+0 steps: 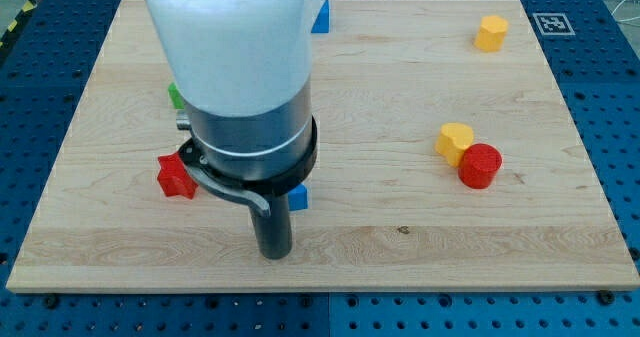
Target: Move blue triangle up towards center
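A small blue block (299, 197) lies well below and slightly left of the board's middle, mostly hidden behind my arm, so its shape cannot be made out. My tip (274, 255) rests on the board just below and slightly left of this block, close to it; whether they touch cannot be told. A second blue block (320, 17) shows at the view's top, half hidden by the arm's white body (230, 47).
A red star-like block (176, 177) lies left of the arm. A green block (176, 97) peeks out above it. A yellow block (454, 140) touches a red cylinder (479, 165) at the right. Another yellow block (490, 32) sits top right. The wooden board (400, 237) lies on a blue table.
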Controlling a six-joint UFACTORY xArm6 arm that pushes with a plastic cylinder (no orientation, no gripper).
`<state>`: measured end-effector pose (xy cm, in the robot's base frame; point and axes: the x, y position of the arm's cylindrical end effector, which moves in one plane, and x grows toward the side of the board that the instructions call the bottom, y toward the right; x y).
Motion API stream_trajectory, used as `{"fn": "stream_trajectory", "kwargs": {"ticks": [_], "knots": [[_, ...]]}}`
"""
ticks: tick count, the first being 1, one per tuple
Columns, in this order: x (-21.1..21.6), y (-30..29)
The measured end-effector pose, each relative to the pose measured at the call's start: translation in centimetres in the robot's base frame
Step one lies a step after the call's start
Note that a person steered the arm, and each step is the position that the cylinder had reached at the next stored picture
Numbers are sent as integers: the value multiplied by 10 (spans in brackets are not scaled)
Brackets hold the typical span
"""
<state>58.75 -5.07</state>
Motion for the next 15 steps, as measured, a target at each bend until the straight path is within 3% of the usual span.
{"fn": "stream_trajectory", "kwargs": {"ticks": [2,6,8,9,11,13,15], "knots": [[-21,15],[-23,23],[-21,-22],[-41,-31],[-33,19],[-64,59],[-74,35]]}}
